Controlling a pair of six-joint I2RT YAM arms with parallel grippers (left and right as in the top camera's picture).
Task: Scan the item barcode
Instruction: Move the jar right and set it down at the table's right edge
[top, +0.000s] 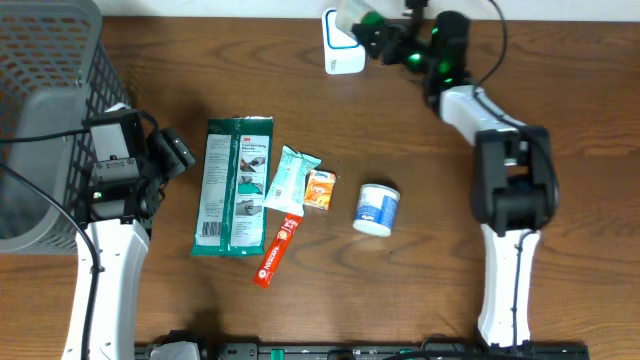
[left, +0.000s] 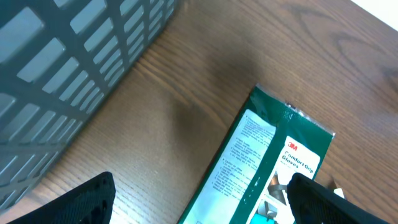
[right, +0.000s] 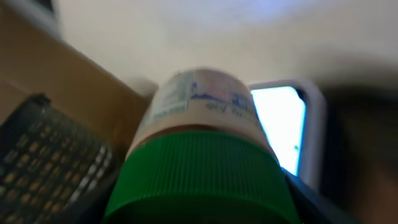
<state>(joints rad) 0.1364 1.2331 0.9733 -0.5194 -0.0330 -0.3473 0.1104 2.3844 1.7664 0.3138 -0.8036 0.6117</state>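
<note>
The left claw (top: 172, 152) hangs well above the wooden table (top: 430, 300) beside the grey mesh basket (top: 45, 90), its two dark fingers (left: 84, 199) spread wide apart with nothing between them and touching nothing; just beyond its tips lies a flat green packet (left: 267, 155), lengthwise on the wood, bearing a red "3M" mark and the words "Comfort Grip Gloves" in white, with a pale panel of small print too fine to read; to the right of it in the overhead view lie a pale teal sachet (top: 291, 178), a small orange sachet (top: 320, 190) touching that one's edge, a red tube (top: 277, 250) slanting below them with white lettering I cannot make out, and, a little apart, a white tub (top: 377, 210) on its side with a blue label; farther off, at the far edge of the table, the right claw (top: 378, 30) is stretched out and closed partway on the bottle (top: 352, 15), gripping it, as far as the wrist view lets one judge, around the ribbed green cap (right: 199, 180); the bottle is held off the table with its white label (right: 199, 99) turned away from the wrist camera, the print on it blue and green but blurred past reading; just beyond it stands the white scanner (right: 283, 130), its window glowing bright, the bottle near it though I cannot tell whether they touch.
</note>
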